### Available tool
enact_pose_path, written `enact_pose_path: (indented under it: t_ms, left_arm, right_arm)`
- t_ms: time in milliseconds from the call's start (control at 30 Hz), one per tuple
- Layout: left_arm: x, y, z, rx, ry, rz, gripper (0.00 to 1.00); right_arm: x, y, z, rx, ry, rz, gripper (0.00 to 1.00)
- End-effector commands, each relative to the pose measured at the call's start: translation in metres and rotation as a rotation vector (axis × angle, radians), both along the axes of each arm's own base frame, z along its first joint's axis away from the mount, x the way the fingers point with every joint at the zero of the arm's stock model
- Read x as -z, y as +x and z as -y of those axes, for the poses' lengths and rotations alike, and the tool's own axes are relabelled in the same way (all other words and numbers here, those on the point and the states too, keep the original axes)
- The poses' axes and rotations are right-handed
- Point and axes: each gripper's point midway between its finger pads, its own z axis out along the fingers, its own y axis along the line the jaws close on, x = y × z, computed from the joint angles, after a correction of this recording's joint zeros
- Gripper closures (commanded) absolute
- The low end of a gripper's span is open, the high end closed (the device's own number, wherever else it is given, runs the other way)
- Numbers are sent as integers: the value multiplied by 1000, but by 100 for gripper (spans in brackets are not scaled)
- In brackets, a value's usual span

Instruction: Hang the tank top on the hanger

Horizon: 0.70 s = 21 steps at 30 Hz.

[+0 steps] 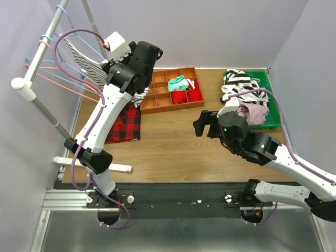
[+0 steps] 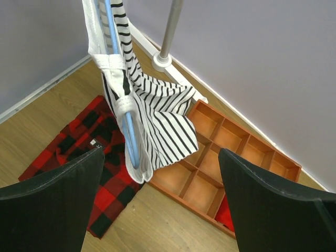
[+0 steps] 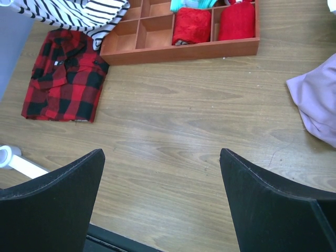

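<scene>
The tank top (image 2: 157, 115), white with thin black stripes, hangs on the light-blue hanger (image 2: 131, 139), and its hem drapes down towards the table. In the top view the tank top (image 1: 81, 58) and hanger (image 1: 92, 46) hang from the rack at the back left. My left gripper (image 2: 161, 152) is open and empty, raised just in front of the hanging tank top and not touching it; it shows in the top view (image 1: 122, 79). My right gripper (image 3: 161, 152) is open and empty above bare wood at mid-table (image 1: 202, 124). The tank top's hem shows in the right wrist view (image 3: 79, 13).
A red-black plaid shirt (image 1: 123, 126) lies below the rack. A wooden divided tray (image 1: 163, 100) holds red and teal cloths. A green bin (image 1: 262, 79) at back right holds a broad-striped garment (image 1: 239, 81) and a lilac one (image 1: 254, 113). Pink-red hangers (image 1: 63, 84) hang on the rack pole (image 1: 44, 44).
</scene>
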Motion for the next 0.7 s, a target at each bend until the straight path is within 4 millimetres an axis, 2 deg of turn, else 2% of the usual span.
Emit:
enact_pose_path:
  t_ms: [0, 100, 133, 233, 333, 400, 467, 500, 533, 567, 667]
  left_arm:
    - [-38, -21, -4, -10, 30, 87, 1]
    - [-45, -26, 17, 58, 65, 94, 1]
    - [-47, -29, 33, 101, 68, 102, 1]
    - [-48, -32, 63, 195, 110, 90, 1]
    - [-39, -38, 106, 346, 140, 57, 1]
    - [-23, -46, 139, 476, 161, 16, 1]
    - [-11, -53, 159, 560, 183, -9, 1]
    - [8, -61, 171, 620, 192, -50, 1]
    - [16, -64, 177, 651, 187, -60, 1]
    - [44, -69, 182, 690, 223, -121, 1]
    - [73, -88, 196, 801, 205, -161, 1]
  right_arm:
    - [-2, 0, 8, 28, -4, 24, 2]
    - [-5, 2, 10, 43, 0, 35, 2]
    - [-6, 2, 11, 44, 2, 37, 1]
    - [-5, 4, 13, 62, 0, 45, 1]
    - [5, 4, 17, 79, -15, 34, 1]
    - [10, 2, 20, 90, -11, 23, 1]
    - [22, 0, 23, 97, -23, 9, 1]
    - [23, -2, 26, 104, -13, 8, 1]
    - [26, -3, 28, 106, -14, 2, 1]
    - [35, -5, 30, 109, -23, -9, 1]
    - [39, -9, 39, 133, -10, -18, 1]
